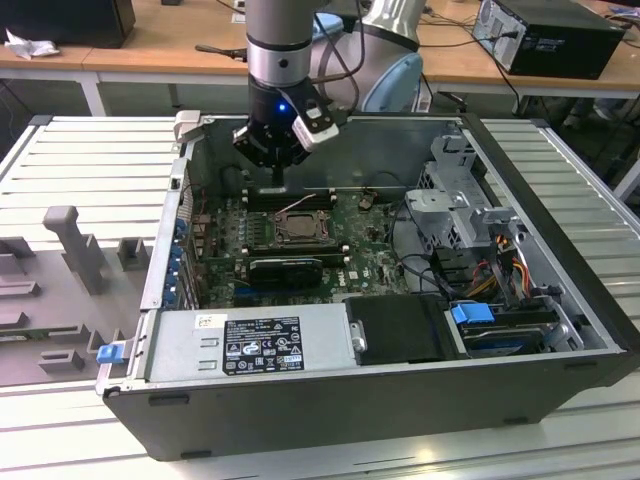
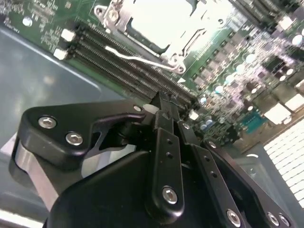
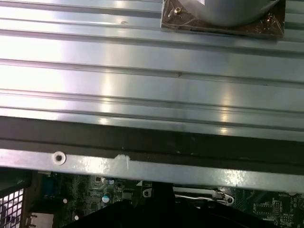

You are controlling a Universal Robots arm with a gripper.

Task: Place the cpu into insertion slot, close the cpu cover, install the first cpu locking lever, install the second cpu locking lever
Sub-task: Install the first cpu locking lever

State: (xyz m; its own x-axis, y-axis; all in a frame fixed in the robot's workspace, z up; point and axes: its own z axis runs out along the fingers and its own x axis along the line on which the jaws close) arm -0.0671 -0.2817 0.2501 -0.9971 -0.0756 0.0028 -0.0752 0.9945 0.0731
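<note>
The insertion slot (image 1: pixel 300 228) sits mid-board inside the open computer case, silver-rimmed with a darker centre. In the second wrist view the slot's middle glares pale, which looks like the cpu (image 2: pixel 154 19) lying under the silvery cpu cover (image 2: pixel 114 16). A thin wire locking lever (image 2: pixel 137 58) runs along the slot's side nearest the fingers. My gripper (image 1: pixel 278 182) hangs just behind the slot, above the black memory slots (image 2: pixel 118 66). Its two black fingers (image 2: pixel 166 128) meet at their tips (image 2: pixel 164 102), shut, with nothing seen between them.
A black card (image 1: pixel 285 268) lies in front of the slot, and a grey power supply (image 1: pixel 250 345) fills the case front. Cables and a drive cage (image 1: pixel 455 200) crowd the exterior view's right. The case's back wall (image 1: pixel 400 150) stands close behind the gripper.
</note>
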